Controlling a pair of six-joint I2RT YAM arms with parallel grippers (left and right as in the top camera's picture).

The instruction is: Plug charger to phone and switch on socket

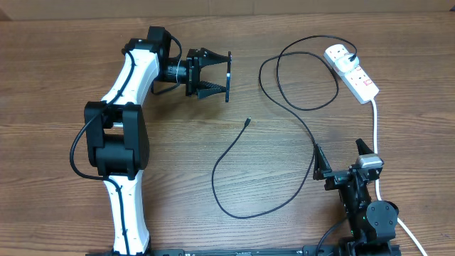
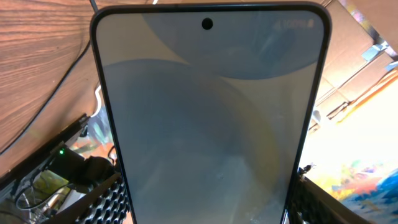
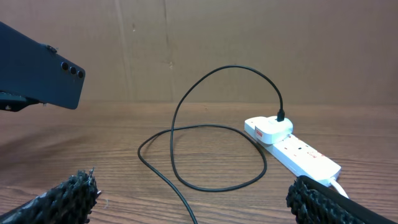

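My left gripper is shut on the phone and holds it on edge above the table at the back. In the left wrist view the phone's lit grey-blue screen fills the frame between the fingers. In the right wrist view its dark back shows at upper left. The charger's black cable loops over the table; its connector tip lies free at the centre and its white plug sits in the socket. My right gripper is open and empty at the front right, over the cable.
The socket's thick white cord runs down the right side past my right arm. The socket also shows in the right wrist view. A brown cardboard wall stands behind the table.
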